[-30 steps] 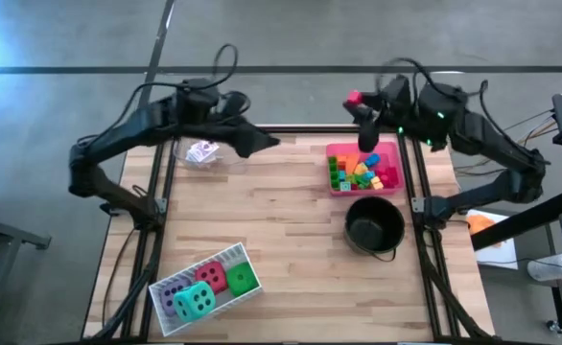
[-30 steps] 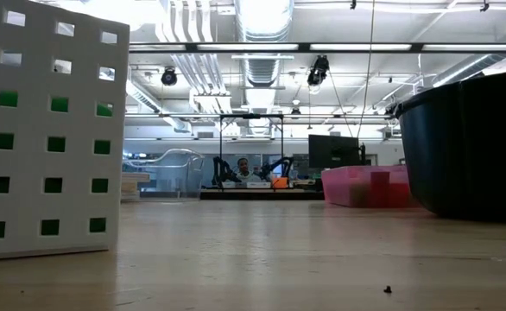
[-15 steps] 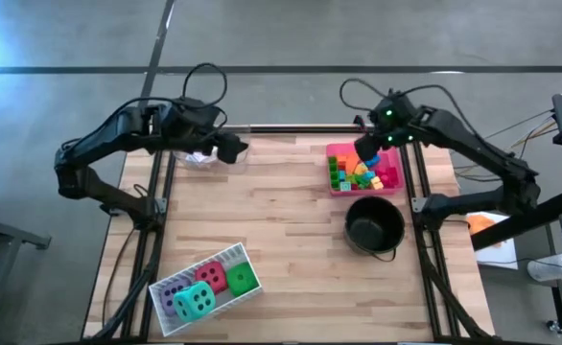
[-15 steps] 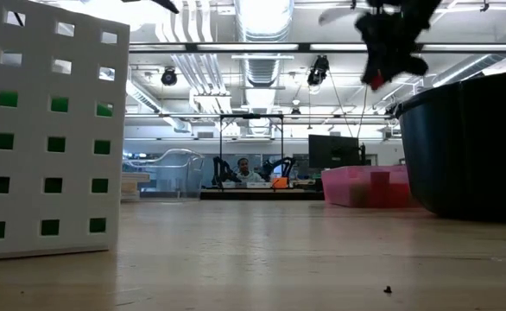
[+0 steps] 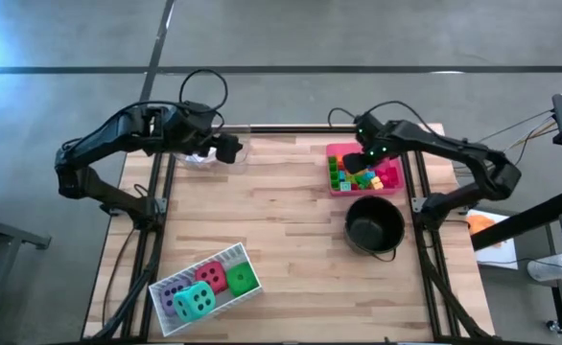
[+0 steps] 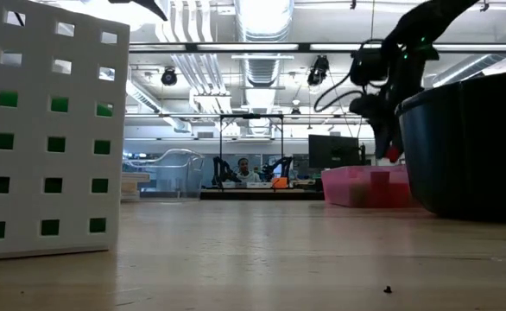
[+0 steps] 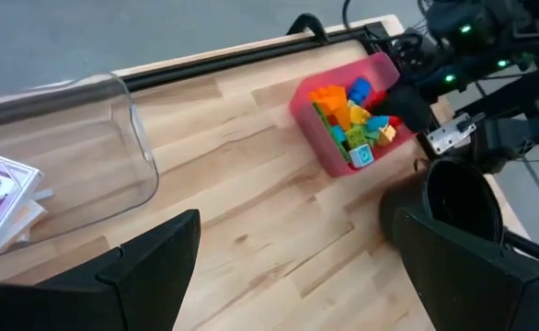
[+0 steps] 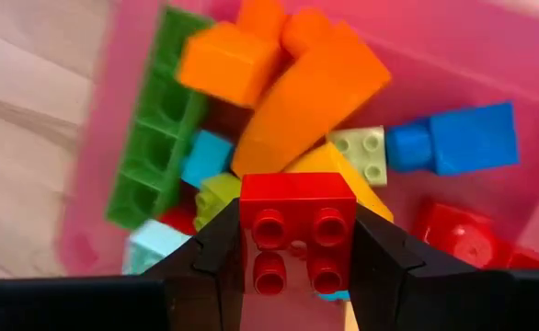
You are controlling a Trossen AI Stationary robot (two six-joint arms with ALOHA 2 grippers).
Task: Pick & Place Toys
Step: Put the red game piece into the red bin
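The right tool has come down over the pink tray — it grips a red block, near release. The left tool waits open by the clear tray.

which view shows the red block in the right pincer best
The right wrist view: the red block is at the lower centre of the frame, studs showing, clamped in the right pincer above the pink tray. The low view shows a red speck; the high and left wrist views barely show it.
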